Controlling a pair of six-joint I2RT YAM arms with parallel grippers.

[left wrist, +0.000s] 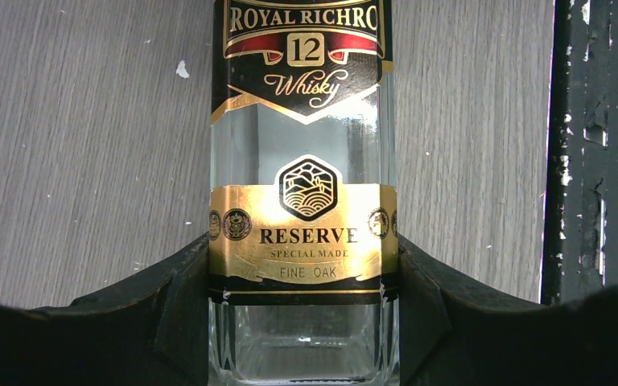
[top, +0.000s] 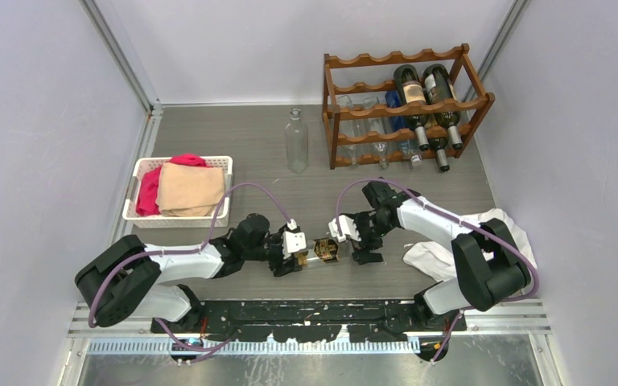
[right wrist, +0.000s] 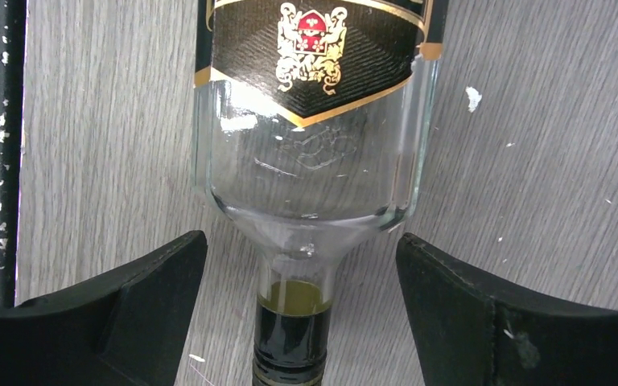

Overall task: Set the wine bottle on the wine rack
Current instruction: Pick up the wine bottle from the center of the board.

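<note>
The wine bottle [top: 324, 251], square clear glass with a black-and-gold "Royal Richro 12 Whisky" label and a gold "Reserve" band, lies on its side. Its base is clamped in the left end effector [left wrist: 302, 251], and its dark neck lies untouched between the wide-spread fingers of the right end effector [right wrist: 302, 241]. The grey wood-grain tabletop [top: 249, 161] is walled in pale lilac, and well beyond the right end effector stand one wine rack [top: 394, 58] holding three dark bottles [top: 409, 90] and one upright clear bottle [top: 296, 141].

Grey wood-grain tabletop [top: 209, 137] enclosed by 3 plain pale lavender walls [top: 233, 40], aluminium posts [top: 121, 52] at both far corners; even light.
</note>
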